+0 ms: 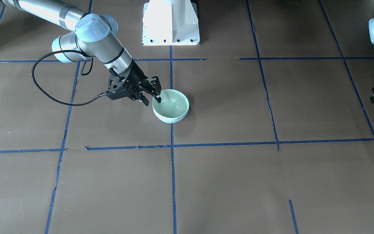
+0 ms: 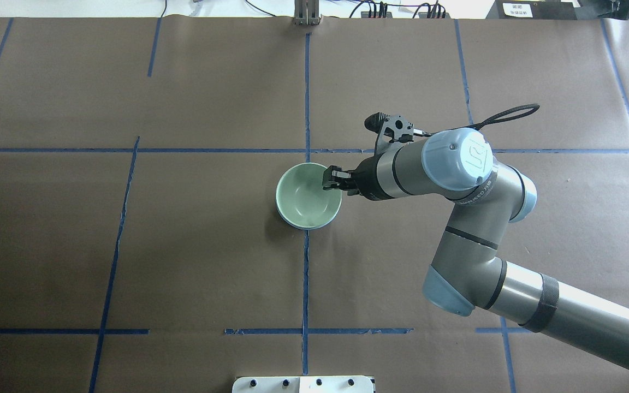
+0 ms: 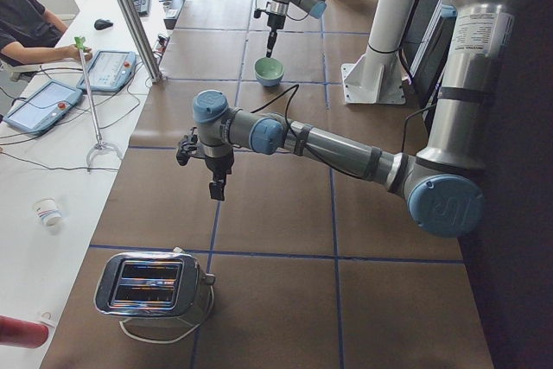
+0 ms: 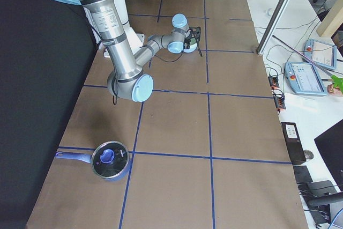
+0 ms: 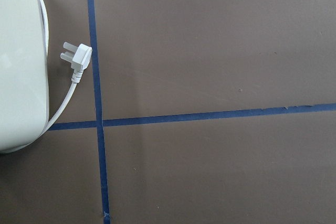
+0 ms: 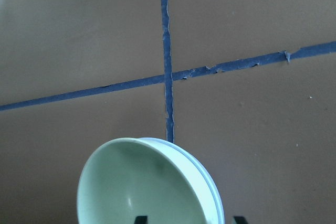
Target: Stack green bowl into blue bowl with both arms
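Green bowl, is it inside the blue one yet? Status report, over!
Right gripper open, straddling the green bowl rim. Green bowl sits nested in blue bowl. Left gripper far aside, state unclear. Nothing blocking the bowls.

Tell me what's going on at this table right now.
The green bowl already sits nested inside the blue bowl, of which only a thin rim shows underneath. The right gripper is at the stack's edge, open, with one finger inside the green bowl and one outside. The left gripper hangs over bare table far from the bowls, near a toaster, holding nothing.
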`<state>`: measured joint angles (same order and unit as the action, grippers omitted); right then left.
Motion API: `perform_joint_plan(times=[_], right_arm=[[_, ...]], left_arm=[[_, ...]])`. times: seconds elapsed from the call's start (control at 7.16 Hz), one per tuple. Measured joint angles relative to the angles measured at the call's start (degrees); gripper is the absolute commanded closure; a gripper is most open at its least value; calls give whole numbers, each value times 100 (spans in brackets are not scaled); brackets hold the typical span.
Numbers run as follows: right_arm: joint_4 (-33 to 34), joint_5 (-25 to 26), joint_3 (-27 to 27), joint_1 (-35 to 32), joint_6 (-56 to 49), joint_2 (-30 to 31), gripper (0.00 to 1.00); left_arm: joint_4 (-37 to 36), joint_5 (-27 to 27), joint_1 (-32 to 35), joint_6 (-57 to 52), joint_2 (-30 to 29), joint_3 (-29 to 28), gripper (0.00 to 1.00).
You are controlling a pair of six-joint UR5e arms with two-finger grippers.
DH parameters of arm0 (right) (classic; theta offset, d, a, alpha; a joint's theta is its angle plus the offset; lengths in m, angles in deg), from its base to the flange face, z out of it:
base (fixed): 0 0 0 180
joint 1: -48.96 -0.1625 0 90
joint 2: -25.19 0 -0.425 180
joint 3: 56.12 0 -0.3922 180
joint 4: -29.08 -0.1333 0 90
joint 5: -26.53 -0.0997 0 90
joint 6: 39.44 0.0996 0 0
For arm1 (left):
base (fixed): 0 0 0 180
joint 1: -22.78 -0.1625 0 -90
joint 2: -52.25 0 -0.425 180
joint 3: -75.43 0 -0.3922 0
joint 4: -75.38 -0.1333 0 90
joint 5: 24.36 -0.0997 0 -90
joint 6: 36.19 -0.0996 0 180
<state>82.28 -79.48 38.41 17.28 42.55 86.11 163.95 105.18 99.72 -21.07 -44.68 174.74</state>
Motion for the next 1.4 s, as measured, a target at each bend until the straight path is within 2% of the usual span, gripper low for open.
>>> perform_joint_plan(times=[0.42, 0.7, 0.98, 1.12, 1.4], right_arm=[[133, -97, 112, -200, -19, 60, 0], [817, -758, 475, -955, -399, 275, 0], [1579, -1633, 645, -1947, -1899, 601, 0], [1937, -1840, 633, -2335, -3012, 826, 0], [2674, -2047, 414, -3090, -5095, 1077, 0]], left_arm=[[29, 9, 16, 35, 123, 0, 0], [36, -2, 45, 319, 181, 20, 0], [32, -63, 112, 529, 216, -45, 0], [23, -64, 285, 452, 228, -147, 0], [-172, -33, 731, -461, 271, -385, 0]])
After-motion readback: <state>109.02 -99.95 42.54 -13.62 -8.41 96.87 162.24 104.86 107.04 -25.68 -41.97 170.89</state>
